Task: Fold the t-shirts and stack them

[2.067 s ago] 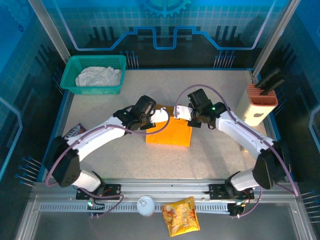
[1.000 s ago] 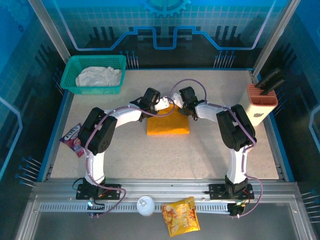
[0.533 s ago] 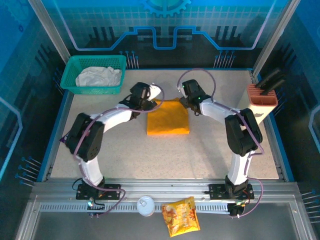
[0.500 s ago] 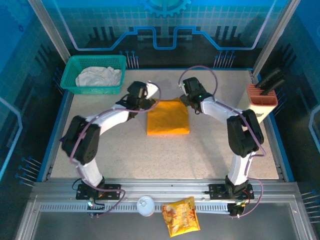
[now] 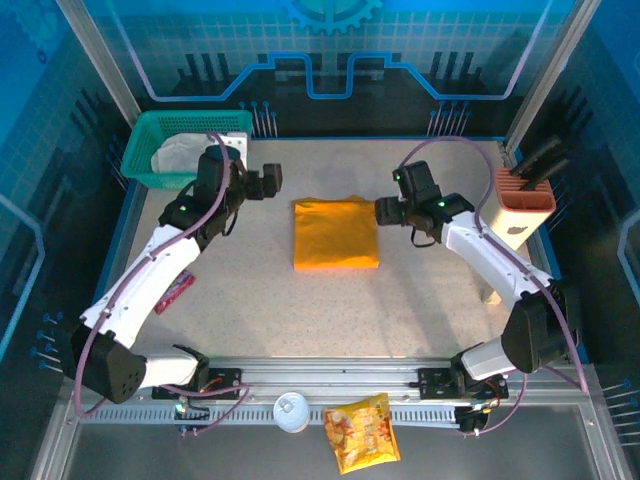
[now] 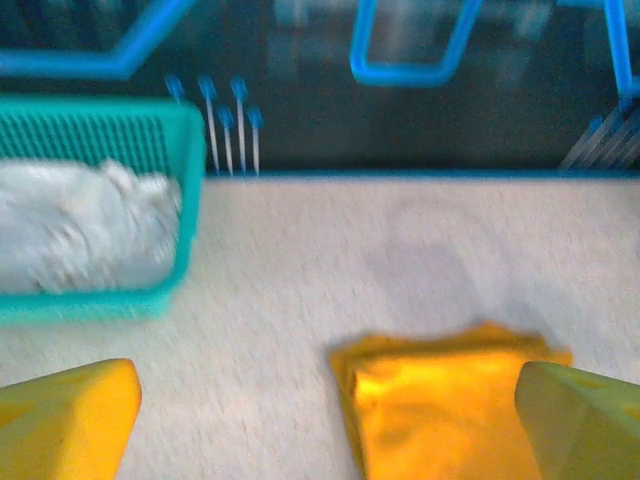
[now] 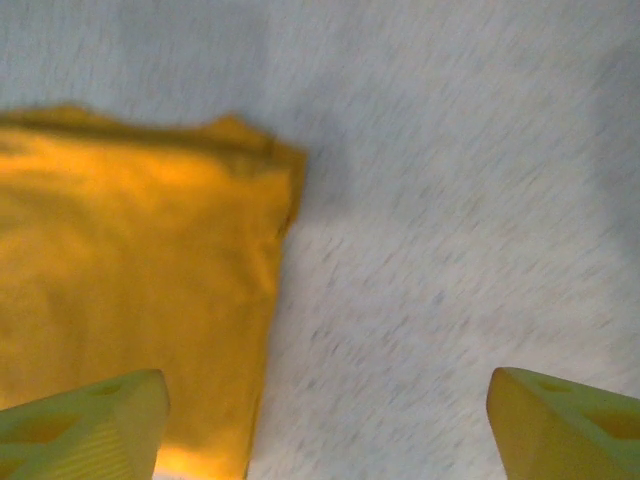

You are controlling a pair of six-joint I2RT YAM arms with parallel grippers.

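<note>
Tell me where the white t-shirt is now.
In the top view, the white t-shirt lies in the teal basket at the far left corner of the table.

Readable text: none (print exists, but it is too small or blurred).
Snack packet (image 5: pixel 362 432): printed glossy face, letters illegible; well apart from the fingers of the left gripper (image 5: pixel 262 182) and the right gripper (image 5: pixel 384 212), on their near side.
Small dark wrapper (image 5: pixel 176 289): markings unreadable; beside the left arm, well apart from its fingers.
Back panel (image 5: pixel 330 15): blue gear emblem; beyond both sets of fingers.
</note>
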